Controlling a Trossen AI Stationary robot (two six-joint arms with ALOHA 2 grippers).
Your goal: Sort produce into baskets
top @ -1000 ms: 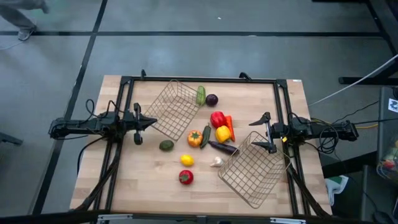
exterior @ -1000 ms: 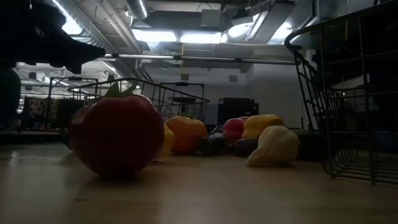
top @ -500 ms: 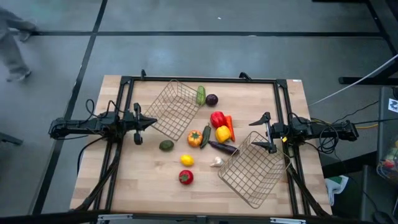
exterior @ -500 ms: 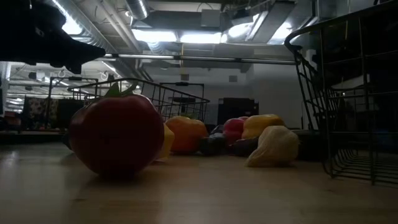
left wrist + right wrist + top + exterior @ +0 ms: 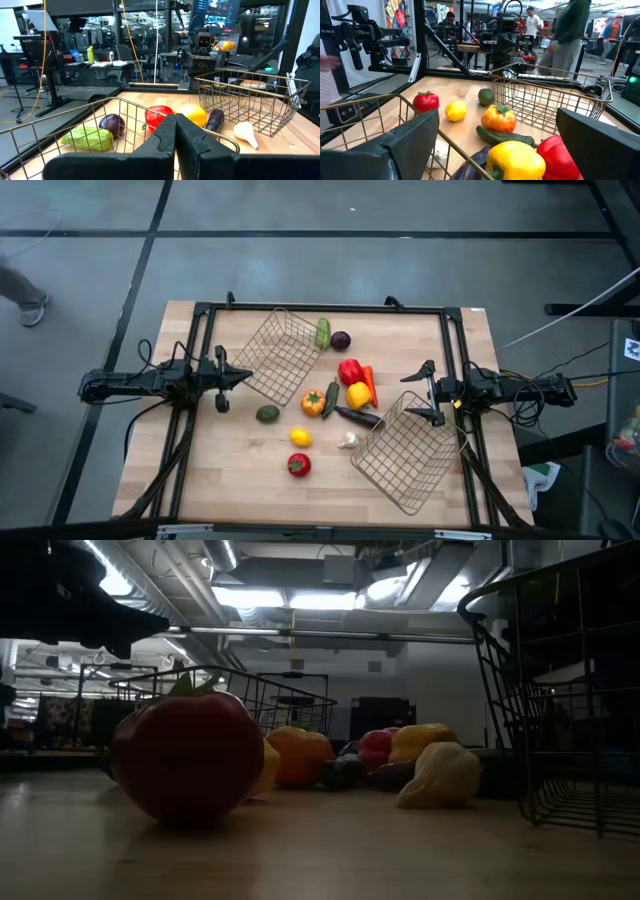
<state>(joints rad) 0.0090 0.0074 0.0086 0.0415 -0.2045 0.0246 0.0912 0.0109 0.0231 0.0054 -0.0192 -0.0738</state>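
In the high view the left gripper hung at the left-centre of the frame, its fingers pressed together with nothing between them, its tip beside the near edge of the left basket, which lay tilted in the upper middle of the table. The right gripper sat at the right-centre, its fingers spread wide apart and holding nothing, at the upper corner of the right basket, which filled the lower right of the tabletop. Neither basket showed any produce inside. Between them the pieces lay loose: a cucumber and a purple onion near the top centre just right of the left basket, a red pepper with a carrot beside it, a yellow pepper just below, an orange pepper to the left of a dark green piece that was perhaps a second cucumber, and an aubergine touching the right basket's rim. An avocado lay left of centre, a lemon and garlic lower, and a tomato lowest, large at the left of the low view.
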